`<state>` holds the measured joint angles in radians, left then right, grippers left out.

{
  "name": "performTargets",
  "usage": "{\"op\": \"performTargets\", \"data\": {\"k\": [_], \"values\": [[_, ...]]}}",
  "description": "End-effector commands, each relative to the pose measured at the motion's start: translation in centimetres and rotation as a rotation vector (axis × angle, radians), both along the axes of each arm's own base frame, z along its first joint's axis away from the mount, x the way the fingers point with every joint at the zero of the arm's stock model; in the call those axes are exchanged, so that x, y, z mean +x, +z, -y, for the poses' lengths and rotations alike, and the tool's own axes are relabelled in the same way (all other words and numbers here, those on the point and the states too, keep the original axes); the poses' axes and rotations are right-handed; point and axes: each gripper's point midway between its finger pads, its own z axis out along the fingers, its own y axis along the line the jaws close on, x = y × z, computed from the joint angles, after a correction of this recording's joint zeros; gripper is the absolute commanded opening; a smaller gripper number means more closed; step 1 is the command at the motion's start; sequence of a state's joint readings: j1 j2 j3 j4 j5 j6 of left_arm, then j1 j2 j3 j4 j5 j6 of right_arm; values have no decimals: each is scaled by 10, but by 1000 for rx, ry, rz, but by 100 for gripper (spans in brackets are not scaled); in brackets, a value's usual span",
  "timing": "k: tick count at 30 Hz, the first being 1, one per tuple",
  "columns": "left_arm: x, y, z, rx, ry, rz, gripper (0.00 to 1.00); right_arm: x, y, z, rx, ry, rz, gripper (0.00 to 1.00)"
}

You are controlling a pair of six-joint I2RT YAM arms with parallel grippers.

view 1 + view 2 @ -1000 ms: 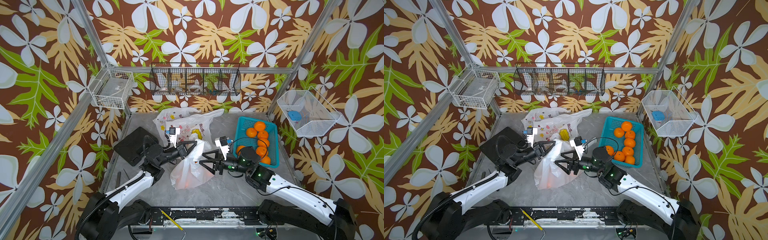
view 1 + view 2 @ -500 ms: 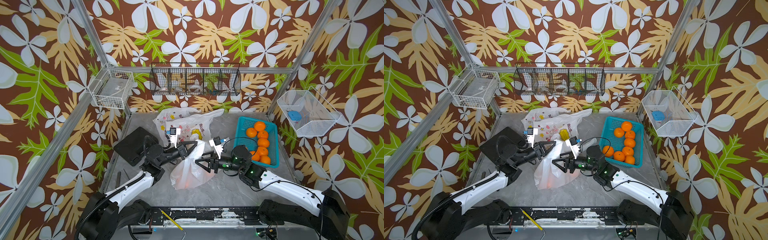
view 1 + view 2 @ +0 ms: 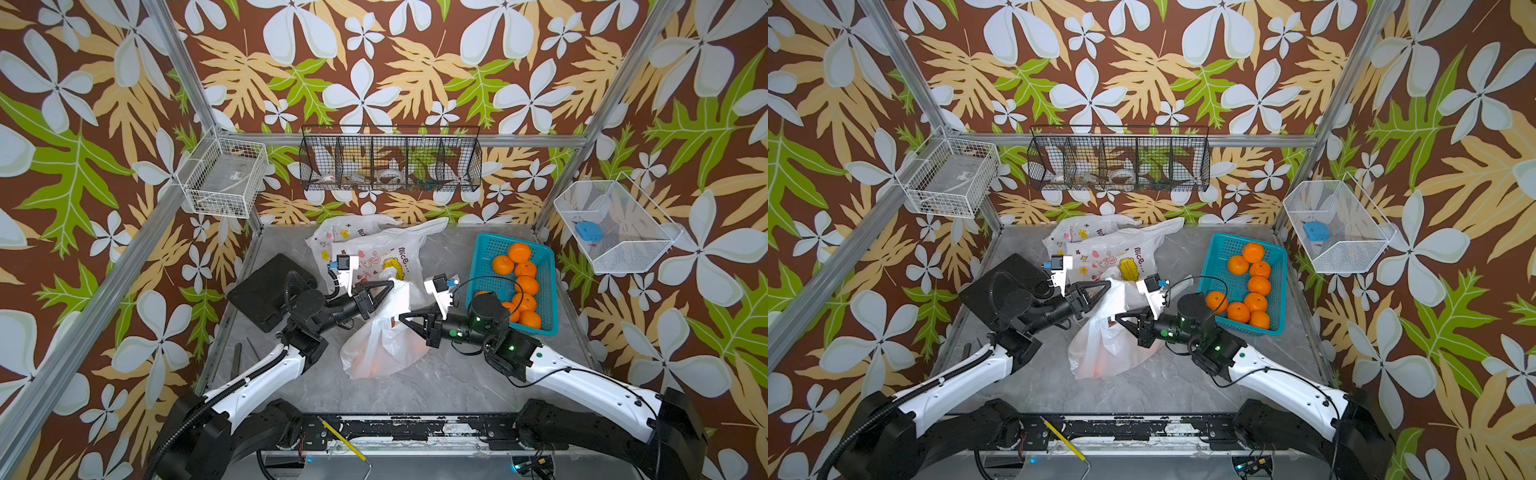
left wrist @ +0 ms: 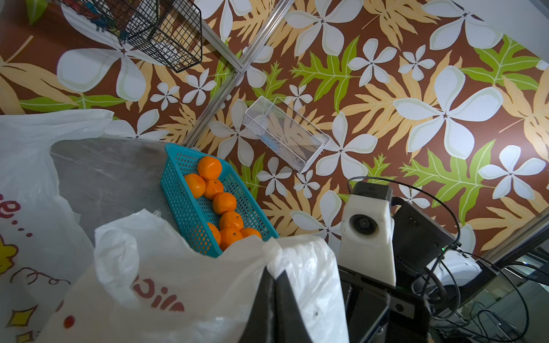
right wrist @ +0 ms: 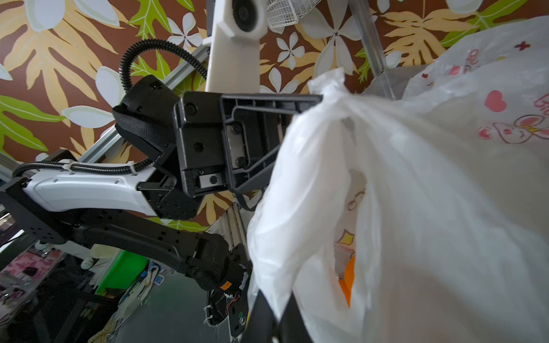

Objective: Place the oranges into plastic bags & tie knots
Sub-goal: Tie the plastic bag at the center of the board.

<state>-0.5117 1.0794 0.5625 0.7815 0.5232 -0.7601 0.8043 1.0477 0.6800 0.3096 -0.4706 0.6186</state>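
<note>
A second ago the right pincer (image 3: pixel 402 318) hung spread beside the filled translucent white plastic bag (image 3: pixel 374 349). Now its jaws are pressed together on a fold of the bag's film, on the side facing the teal plastic lattice basket (image 3: pixel 478 257). The left pincer (image 3: pixel 390 285) has not shifted and stays clamped on the bag's bunched top, holding it up. The bag rests mid-worktop as before, and an orange fruit inside (image 5: pixel 346 279) shows through the film. The small glossy oranges (image 3: pixel 518 252) in the basket lie unchanged at the right side.

Spare printed plastic bags (image 3: pixel 374 245) lie flat at the back of the grey marbled worktop (image 3: pixel 436 386), and a black square pad (image 3: pixel 266 291) sits at its left. Leaf-and-flower wallpaper covers the walls. A black wire rack (image 3: pixel 390 158) hangs on the back wall, a white wire basket (image 3: pixel 224 183) on the left and a white mesh basket (image 3: pixel 615 224) on the right.
</note>
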Motion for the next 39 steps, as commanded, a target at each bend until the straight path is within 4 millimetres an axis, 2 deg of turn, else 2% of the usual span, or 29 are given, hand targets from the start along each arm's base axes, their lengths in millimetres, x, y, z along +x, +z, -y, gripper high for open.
{"op": "performTargets", "data": {"k": [1, 4, 8, 10, 14, 18, 24, 28, 33, 39], "values": [[14, 6, -15, 53, 132, 41, 0, 12, -22, 18, -118, -116, 6, 0], [21, 13, -29, 97, 225, 64, 0, 21, -39, 38, -227, -223, -5, 0], [28, 10, -48, 178, 351, 50, 0, 36, -59, 72, -383, -398, -21, 0], [32, 2, -59, 227, 412, 22, 0, 41, -68, 87, -445, -472, -19, 0], [33, -15, -74, 302, 490, -25, 0, 50, -83, 106, -529, -565, -17, 0], [37, -43, -104, 420, 638, -106, 0, 57, -99, 128, -662, -655, -20, 0], [35, -77, -142, 563, 806, -182, 0, 67, -113, 147, -795, -748, 2, 0], [35, -99, -155, 629, 864, -228, 0, 73, -125, 161, -888, -820, 4, 0], [35, -116, -166, 691, 915, -263, 0, 79, -131, 178, -908, -886, -7, 0], [36, -130, -169, 735, 923, -291, 0, 82, -140, 195, -925, -912, -35, 0]]}}
